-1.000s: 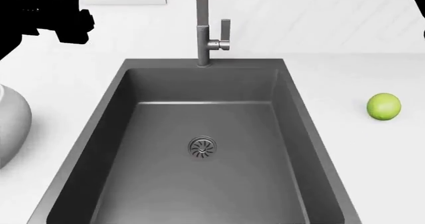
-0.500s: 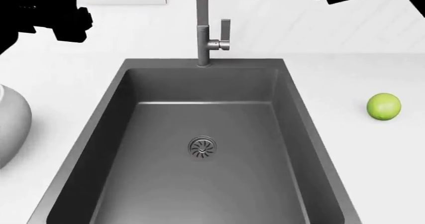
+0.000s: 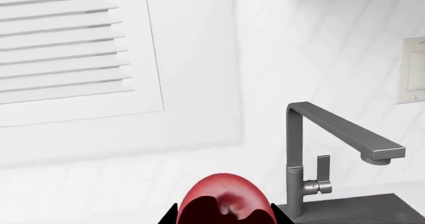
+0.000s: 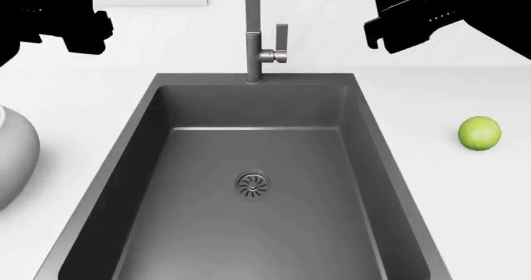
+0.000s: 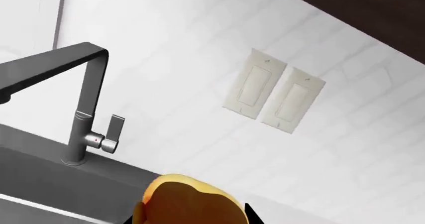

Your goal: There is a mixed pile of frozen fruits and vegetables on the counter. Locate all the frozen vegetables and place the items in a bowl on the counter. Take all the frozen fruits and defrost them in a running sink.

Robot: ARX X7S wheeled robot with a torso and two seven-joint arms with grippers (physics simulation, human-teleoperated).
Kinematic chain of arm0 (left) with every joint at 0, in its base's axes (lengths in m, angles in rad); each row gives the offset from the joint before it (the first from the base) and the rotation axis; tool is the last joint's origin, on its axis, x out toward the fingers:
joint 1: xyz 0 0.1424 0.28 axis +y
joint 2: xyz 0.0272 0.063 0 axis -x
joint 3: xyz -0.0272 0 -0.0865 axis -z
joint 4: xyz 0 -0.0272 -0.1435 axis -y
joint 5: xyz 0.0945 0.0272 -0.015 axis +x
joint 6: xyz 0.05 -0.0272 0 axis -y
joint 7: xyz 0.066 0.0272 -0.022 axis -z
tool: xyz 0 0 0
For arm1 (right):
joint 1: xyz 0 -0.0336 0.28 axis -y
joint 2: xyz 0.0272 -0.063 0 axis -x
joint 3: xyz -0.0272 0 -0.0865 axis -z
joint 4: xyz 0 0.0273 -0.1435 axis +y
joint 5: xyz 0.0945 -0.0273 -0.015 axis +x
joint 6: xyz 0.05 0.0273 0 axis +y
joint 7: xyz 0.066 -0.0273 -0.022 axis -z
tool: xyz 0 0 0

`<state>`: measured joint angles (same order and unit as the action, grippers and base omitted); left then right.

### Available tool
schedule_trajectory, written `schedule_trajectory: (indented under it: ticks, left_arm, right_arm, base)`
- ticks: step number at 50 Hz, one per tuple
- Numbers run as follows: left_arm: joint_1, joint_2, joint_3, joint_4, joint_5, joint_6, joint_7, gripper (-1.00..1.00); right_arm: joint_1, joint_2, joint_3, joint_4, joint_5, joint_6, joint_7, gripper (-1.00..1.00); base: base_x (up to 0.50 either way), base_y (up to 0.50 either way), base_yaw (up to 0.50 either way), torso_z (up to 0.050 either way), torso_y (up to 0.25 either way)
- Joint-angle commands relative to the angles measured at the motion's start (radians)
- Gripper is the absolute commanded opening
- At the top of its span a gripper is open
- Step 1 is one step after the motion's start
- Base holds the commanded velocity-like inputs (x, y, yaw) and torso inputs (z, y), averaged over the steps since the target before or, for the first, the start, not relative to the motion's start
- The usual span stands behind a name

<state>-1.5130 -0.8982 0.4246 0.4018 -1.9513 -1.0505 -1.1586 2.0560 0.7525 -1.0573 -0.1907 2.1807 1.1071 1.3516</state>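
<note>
Fruit in left gripper: glossy red fruit [image 3: 224,196], round and smooth, pinched between the black jaws of the left gripper [image 3: 224,211]; likely light and slippery, so a grip across its widest part suits it best.
Fruit in right gripper: orange-yellow apricot-like ball [image 5: 192,201], firm-looking and smooth, clamped in the right gripper [image 5: 192,219]; only its upper half shows above the jaws, so how deep it sits cannot be told.
Handling: both fruits look rigid and light; neither seems fragile, though each could roll once released into the basin.
Left arm pose: raised above the white counter [image 4: 431,186], to the left of the dark grey rectangular sink [image 4: 257,168] and level with its back rim; the wrist camera looks toward the wall and the tall grey square-profile faucet [image 3: 312,154].
Right arm pose: raised to the right of the faucet, over the counter behind the sink's right back corner; not yet over the basin.
Fruit left over: smooth lime-green round ball [image 4: 479,133] rests on the counter, well to the right of the sink, untouched.
Bowl: large white bulbous bowl [image 4: 12,158] stands left of the sink, only its edge showing.
Water: none visible from the faucet.
Sink contents: bare but for the round metal drain [image 4: 253,185].
</note>
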Motion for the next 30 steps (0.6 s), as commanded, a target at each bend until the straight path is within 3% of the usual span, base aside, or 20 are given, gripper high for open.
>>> schedule_trajectory:
  ticks: [1, 30]
  left_arm:
    - [0.008, -0.004, 0.003, -0.001, 0.011, 0.009, 0.008, -1.00]
    - [0.004, -0.012, 0.016, 0.003, 0.013, 0.014, 0.009, -1.00]
  right_arm:
    - [-0.009, -0.036, -0.026, 0.017, 0.003, 0.040, -0.030, -1.00]
    - [-0.088, -0.097, -0.060, -0.045, -0.032, 0.099, -0.154, -1.00]
  base:
    - [0.00, 0.00, 0.00, 0.000, 0.000]
    - [0.00, 0.00, 0.00, 0.000, 0.000]
